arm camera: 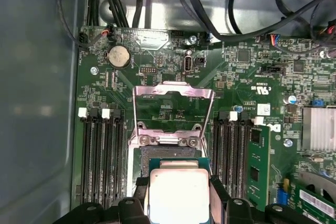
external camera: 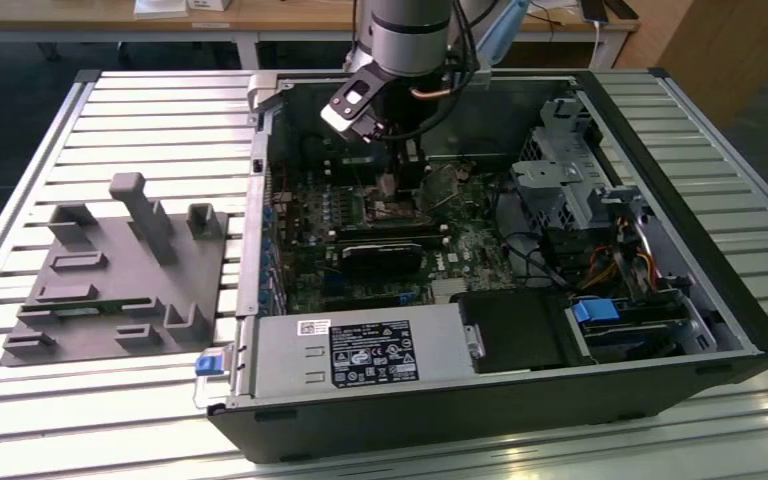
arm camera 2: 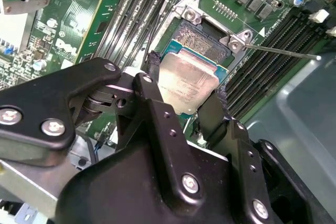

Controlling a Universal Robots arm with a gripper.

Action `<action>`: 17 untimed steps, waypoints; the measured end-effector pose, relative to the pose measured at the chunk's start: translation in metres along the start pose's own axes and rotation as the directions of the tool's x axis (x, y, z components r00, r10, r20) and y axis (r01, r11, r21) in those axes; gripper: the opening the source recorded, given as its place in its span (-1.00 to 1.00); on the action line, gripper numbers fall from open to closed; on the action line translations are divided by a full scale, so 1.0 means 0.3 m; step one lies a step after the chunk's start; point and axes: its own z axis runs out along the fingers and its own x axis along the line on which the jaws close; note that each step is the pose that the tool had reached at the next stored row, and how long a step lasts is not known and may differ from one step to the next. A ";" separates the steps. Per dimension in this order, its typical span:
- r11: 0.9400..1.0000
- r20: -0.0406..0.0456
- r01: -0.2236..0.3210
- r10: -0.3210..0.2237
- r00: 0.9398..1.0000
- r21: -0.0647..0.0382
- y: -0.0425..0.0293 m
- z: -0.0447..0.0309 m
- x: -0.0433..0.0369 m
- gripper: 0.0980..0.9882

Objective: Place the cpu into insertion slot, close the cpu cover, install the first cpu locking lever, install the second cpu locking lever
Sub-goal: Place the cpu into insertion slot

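My gripper (arm camera 2: 187, 80) is shut on the cpu (arm camera 2: 191, 72), a flat square chip with a silver-grey top, one black finger on each of two opposite edges. The chip hangs just over the insertion slot (arm camera 2: 206, 34), whose dark square bed shows past its far edge. In the first wrist view the cpu (arm camera: 178, 198) sits between the fingers of the gripper (arm camera: 178, 184), and the cpu cover (arm camera: 173, 91) stands swung open beyond the slot (arm camera: 138, 162). A thin locking lever (arm camera 2: 283, 51) sticks out sideways from the socket corner. In the exterior view the gripper (external camera: 387, 188) reaches down inside the case.
The green motherboard (external camera: 357, 275) lies in an open black computer case (external camera: 704, 250). Memory slots (arm camera: 102, 156) flank the socket on both sides. Cables (arm camera: 210, 19) run above the board. A power supply (external camera: 357, 355) sits at the case front. A grey fixture block (external camera: 117, 270) lies at the exterior view's left.
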 end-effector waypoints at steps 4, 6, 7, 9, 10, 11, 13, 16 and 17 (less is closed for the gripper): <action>1.000 0.000 0.000 0.000 1.000 -0.007 -0.001 0.019 0.001 0.00; 1.000 0.000 -0.001 0.001 1.000 -0.012 -0.003 0.025 0.001 0.00; 1.000 0.000 0.000 0.000 1.000 -0.012 -0.003 0.027 0.001 0.00; 1.000 0.001 0.000 0.000 1.000 -0.012 -0.004 0.034 0.002 0.00; 1.000 0.001 0.000 0.000 1.000 -0.012 -0.005 0.039 0.002 0.00; 1.000 0.001 0.000 0.001 1.000 -0.012 -0.006 0.045 0.003 0.00; 1.000 0.001 0.000 0.000 1.000 -0.012 -0.008 0.057 0.004 0.00; 1.000 0.001 0.000 0.000 1.000 -0.012 -0.011 0.073 0.006 0.00; 1.000 0.001 0.000 0.000 1.000 -0.012 -0.011 0.077 0.006 0.00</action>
